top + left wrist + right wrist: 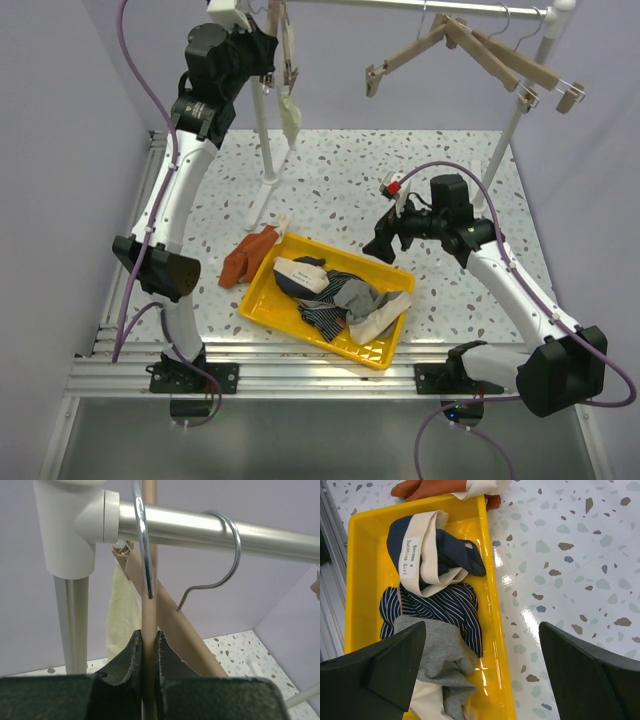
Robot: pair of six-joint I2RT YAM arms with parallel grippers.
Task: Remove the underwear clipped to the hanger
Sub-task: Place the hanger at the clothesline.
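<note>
Left wrist view: my left gripper (149, 652) pinches the wooden hanger (148, 625), cream underwear (123, 615) hanging behind. My right gripper (482, 667) is spread wide above the yellow tray (492, 602); navy underwear (440, 547) there reads "Become a Sunshine Girl".

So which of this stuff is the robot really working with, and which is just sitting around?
Part of the job:
- pale underwear clipped on a hanger
- left gripper, shut on that hanger

Just there:
- underwear in the yellow tray
- orange-red underwear beside the tray
- empty wooden hangers
- rack rail
- right gripper, open above the tray
</note>
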